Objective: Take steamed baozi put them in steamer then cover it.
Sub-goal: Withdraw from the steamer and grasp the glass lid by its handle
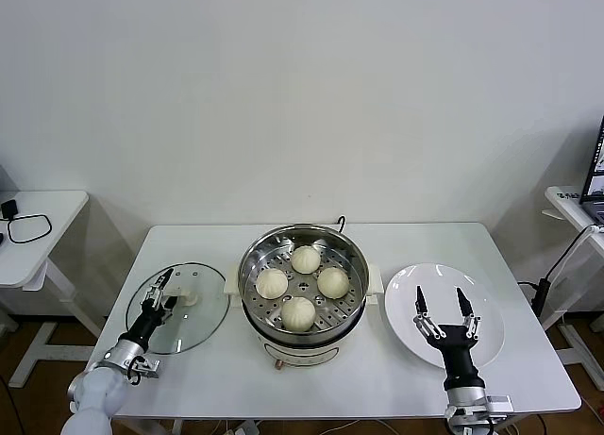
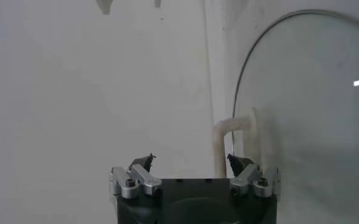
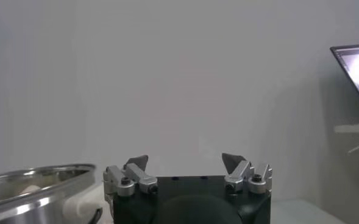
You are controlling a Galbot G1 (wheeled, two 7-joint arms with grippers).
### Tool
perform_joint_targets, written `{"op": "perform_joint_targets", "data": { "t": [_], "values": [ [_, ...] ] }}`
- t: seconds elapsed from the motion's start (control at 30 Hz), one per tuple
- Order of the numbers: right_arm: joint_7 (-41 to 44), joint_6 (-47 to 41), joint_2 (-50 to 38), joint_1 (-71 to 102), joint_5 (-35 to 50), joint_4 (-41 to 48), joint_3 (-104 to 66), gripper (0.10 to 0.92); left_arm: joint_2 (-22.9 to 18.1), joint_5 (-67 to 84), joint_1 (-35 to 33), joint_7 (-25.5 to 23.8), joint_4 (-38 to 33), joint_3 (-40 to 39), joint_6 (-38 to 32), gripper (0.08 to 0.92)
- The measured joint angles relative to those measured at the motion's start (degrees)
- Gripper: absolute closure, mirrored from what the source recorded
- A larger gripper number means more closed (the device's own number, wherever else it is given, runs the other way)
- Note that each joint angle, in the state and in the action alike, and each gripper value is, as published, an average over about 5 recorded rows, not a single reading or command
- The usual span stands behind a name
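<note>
The steamer (image 1: 359,256) stands uncovered in the middle of the table, its rim also showing in the right wrist view (image 3: 36,176). Several steamed baozi (image 1: 305,259) lie on its perforated tray. The clear glass lid (image 1: 193,326) lies flat on the table to the steamer's left. My left gripper (image 1: 162,286) hovers over the lid, open, with the lid's white handle (image 2: 234,129) just ahead of one fingertip. My left gripper (image 2: 192,159) holds nothing. My right gripper (image 1: 444,298) stands open and empty above the white plate (image 1: 401,317); in the wrist view this right gripper (image 3: 190,159) points at the bare wall.
The white table (image 1: 396,242) carries only the lid, steamer and plate. A cable (image 1: 340,222) leaves the steamer's back. A small side table (image 1: 47,209) with a cord stands at the left; a desk with a laptop (image 1: 595,171) stands at the right.
</note>
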State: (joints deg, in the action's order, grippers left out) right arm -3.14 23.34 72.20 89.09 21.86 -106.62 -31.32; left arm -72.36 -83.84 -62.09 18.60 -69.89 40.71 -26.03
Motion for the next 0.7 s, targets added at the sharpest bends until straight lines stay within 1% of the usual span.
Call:
{"op": "perform_joint_targets", "data": {
  "t": [0.2,0.27,0.4,0.7],
  "values": [
    [0.10,0.20,0.05,-0.09,-0.24,0.36,-0.02,0.203,-0.06,-0.23,1.32,0.17,1.48,-0.62,0.60,0.180],
    [0.15,0.28,0.06,-0.14,-0.31,0.54,0.02,0.203,-0.12,-0.28,1.54,0.26,1.83,-0.71,0.75,0.200],
    [0.21,0.43,0.04,-0.20,-0.46,0.93,0.15,0.203,-0.13,-0.39,1.66,0.37,2.45,-0.86,1.17,0.296],
    [0.32,0.63,0.09,-0.66,-0.79,2.00,0.53,0.203,-0.34,-0.63,1.24,0.85,2.78,-1.03,1.28,0.556]
  ]
}}
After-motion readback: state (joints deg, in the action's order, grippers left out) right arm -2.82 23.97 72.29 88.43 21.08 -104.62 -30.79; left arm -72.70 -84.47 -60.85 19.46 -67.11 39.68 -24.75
